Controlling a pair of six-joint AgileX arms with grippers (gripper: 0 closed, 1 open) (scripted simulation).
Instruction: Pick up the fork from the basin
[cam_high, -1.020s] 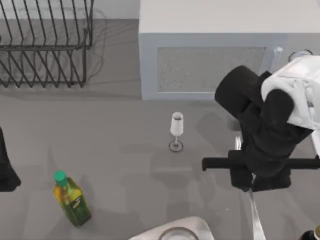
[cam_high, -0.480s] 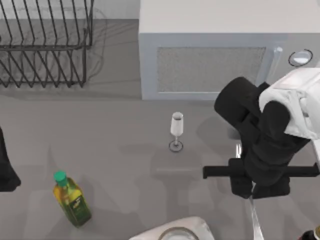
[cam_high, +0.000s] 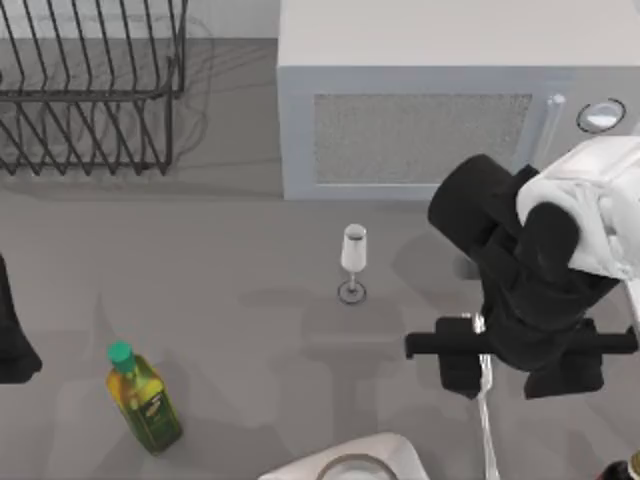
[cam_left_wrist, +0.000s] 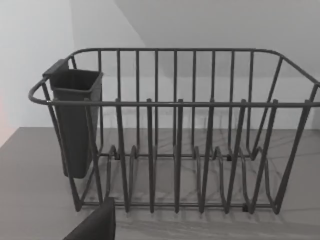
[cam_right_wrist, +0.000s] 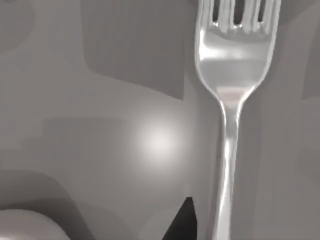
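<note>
Where the fork (cam_high: 488, 420) runs lengthwise along the grey surface (cam_high: 250, 330) at the right, my right hand (cam_high: 512, 372) hangs over its neck. It no longer grips. This looks like the release step, so next comes a move away from the slim handle. The left arm (cam_high: 10, 335) is parked at the left edge.

Light was even and fairly bright. Soft overlapping shadows fell on the surface (cam_high: 230, 300) around the wine glass (cam_high: 352, 262). Close up, the fork (cam_right_wrist: 231, 90) carried bright highlights, and a pale round glare spot lay on the surface beside its handle. Rack (cam_left_wrist: 175, 130) wires cast thin shadows.
</note>
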